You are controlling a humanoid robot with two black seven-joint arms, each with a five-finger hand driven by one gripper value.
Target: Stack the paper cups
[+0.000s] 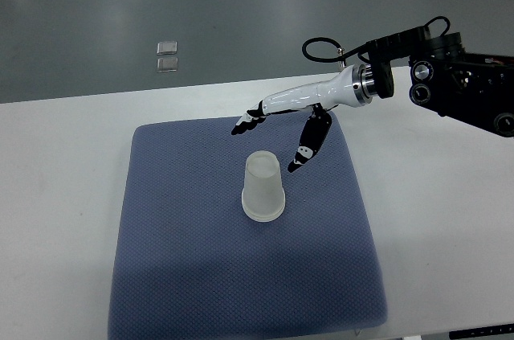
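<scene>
With its fingers spread and empty just above-right of the upturned paper cup (pixel 263 188), the right hand (pixel 277 135) risks tipping the light cup if it closes off-centre.

White right hand (pixel 277 127) with black fingertips; black arm, looped cable.

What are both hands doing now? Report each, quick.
Right hand: open, fingers spread, holding nothing, above the mat just beyond the upside-down paper cup.
Left hand: not in view.
</scene>
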